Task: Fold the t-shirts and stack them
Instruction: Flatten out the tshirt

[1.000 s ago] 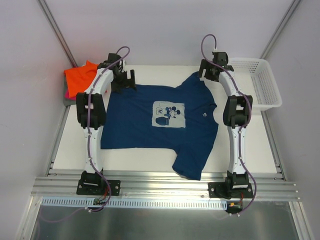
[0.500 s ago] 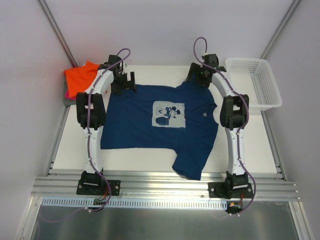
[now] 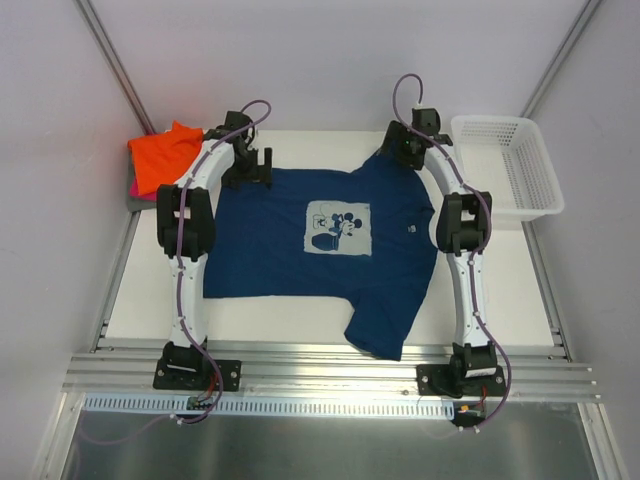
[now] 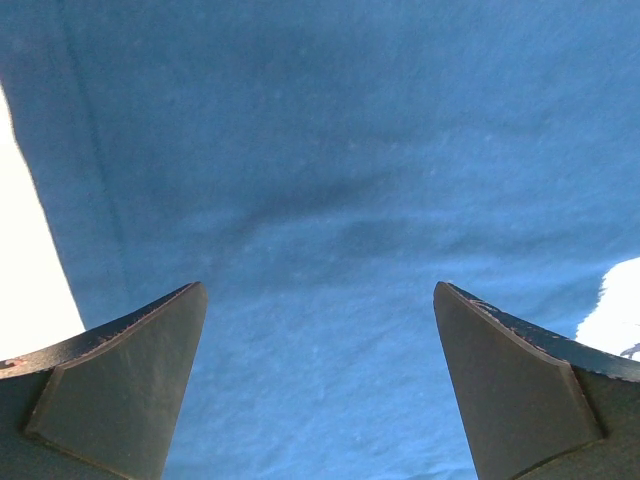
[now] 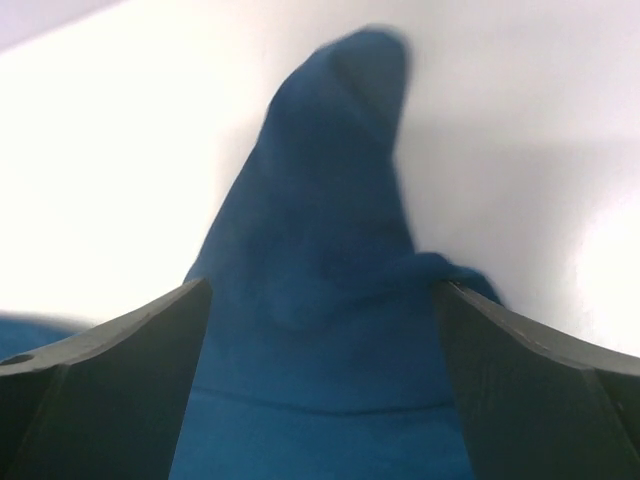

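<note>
I see the navy t-shirt point(image 3: 320, 250) spread flat mid-way across the table point(image 3: 300, 322), one sleeve reaching the near edge. My left gripper point(image 4: 320, 290) hangs wide open over its far-left corner. My right gripper point(image 5: 320, 290), equally spread, blocks the far sleeve from overhead. The orange tee point(image 3: 163, 155) at the far-left corner hides most of what lies beneath it.

Nothing legible anywhere: the navy t-shirt point(image 3: 300, 260) carries only a pale cartoon-mouse print point(image 3: 338, 229), no lettering, and the tiny white mark point(image 3: 410, 229) by its collar is too small to read.
</note>
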Tool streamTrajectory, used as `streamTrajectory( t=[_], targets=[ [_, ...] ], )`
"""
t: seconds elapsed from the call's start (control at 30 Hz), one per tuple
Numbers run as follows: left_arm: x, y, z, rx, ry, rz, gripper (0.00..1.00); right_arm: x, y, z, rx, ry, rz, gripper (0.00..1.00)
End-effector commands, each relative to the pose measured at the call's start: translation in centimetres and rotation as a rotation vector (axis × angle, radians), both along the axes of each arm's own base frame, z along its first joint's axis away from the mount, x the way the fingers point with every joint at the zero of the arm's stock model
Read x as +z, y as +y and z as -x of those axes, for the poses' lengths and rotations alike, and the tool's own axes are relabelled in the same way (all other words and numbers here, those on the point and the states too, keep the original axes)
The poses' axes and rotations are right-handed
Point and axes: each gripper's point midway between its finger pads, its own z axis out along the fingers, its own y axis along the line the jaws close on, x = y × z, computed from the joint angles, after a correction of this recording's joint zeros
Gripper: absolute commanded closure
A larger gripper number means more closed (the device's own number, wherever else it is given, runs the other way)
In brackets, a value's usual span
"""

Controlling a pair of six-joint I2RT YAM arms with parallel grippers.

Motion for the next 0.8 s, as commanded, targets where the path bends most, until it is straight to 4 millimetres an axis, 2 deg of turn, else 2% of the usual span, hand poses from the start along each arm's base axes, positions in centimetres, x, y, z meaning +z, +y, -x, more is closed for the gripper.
streamTrajectory(
  t=[0.0, 0.13, 0.33, 0.47, 0.5, 0.53, 0.57, 0.6, 0.67, 0.77],
  targets=[
    [4.8, 0.6, -0.2, -0.01, -0.104, -0.066, 0.01, 2.8, -2.8, -3.4, -0.097, -0.128, 0.001, 0.03],
    [5.9, 0.8, -0.4, 0.003, -0.139, -0.118, 0.01, 4.0, -5.2, -5.1, -0.151, -0.201, 0.064, 0.03],
    [8.2, 1.3, -0.7, 0.021, -0.199, -0.182, 0.01, 4.8, -7.9, -5.8, -0.15, -0.246, 0.126, 0.03],
    [10.5, 2.3, -0.9, 0.051, -0.259, -0.254, 0.01, 7.6, -8.6, -5.9, -0.11, -0.305, 0.16, 0.03],
    [10.8, 2.5, -0.9, 0.056, -0.266, -0.264, 0.01, 9.2, -8.4, -5.9, -0.084, -0.339, 0.17, 0.03],
    [11.0, 2.9, -1.0, 0.065, -0.273, -0.282, 0.01, 10.1, -8.1, -6.0, -0.059, -0.366, 0.16, 0.03],
    [11.2, 3.1, -0.9, 0.069, -0.275, -0.293, 0.01, 9.4, -8.0, -5.6, -0.056, -0.349, 0.155, 0.03],
    [11.2, 3.2, -0.9, 0.07, -0.275, -0.298, 0.01, 10.5, -8.0, -5.5, -0.06, -0.366, 0.148, 0.03],
    [10.5, 3.8, -1.0, 0.071, -0.26, -0.306, 0.01, 9.9, -7.3, -5.0, -0.044, -0.333, 0.12, 0.03],
    [8.9, 4.8, -0.9, 0.078, -0.223, -0.329, 0.01, 7.4, -6.7, -3.8, -0.047, -0.248, 0.086, 0.03]
  ],
)
